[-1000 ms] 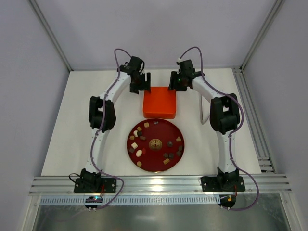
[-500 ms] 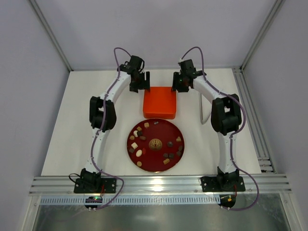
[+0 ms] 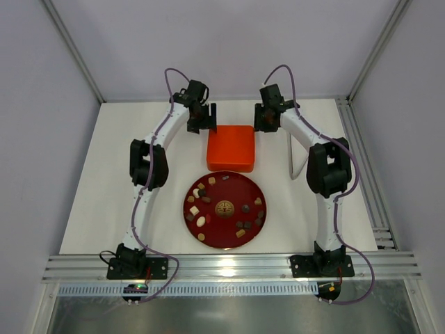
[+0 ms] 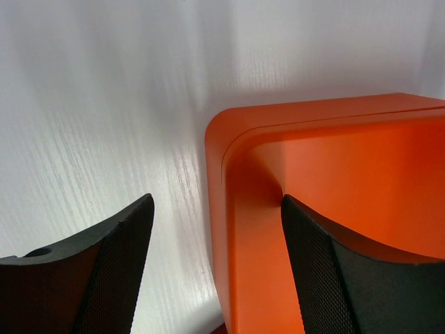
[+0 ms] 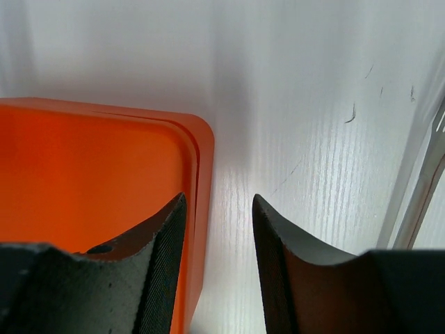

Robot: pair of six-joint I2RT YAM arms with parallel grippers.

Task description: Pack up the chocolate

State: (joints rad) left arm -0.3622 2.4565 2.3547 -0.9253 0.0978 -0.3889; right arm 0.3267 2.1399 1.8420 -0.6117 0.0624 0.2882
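Note:
The chocolate (image 3: 201, 220) lies as several small brown, tan and cream pieces on a dark red plate (image 3: 224, 245) in the top view. Behind the plate sits an orange box (image 3: 231, 147). My left gripper (image 3: 207, 124) is at the box's far left corner. In the left wrist view this gripper (image 4: 217, 209) is open, its jaws astride the wall of the orange box (image 4: 334, 160). My right gripper (image 3: 261, 122) is at the far right corner. In the right wrist view it (image 5: 219, 202) is open and narrower, astride the edge of the orange box (image 5: 90, 167), with a gap on the outer side.
A pair of metal tongs lies right of the box, and the same tongs show beside the right fingers. An aluminium rail (image 3: 229, 264) runs along the near edge. Pale walls enclose the white table (image 3: 104, 181).
My right gripper has shifted slightly right toward the box's far right corner and its jaws have narrowed. The left gripper, the box and the plate have hardly moved.

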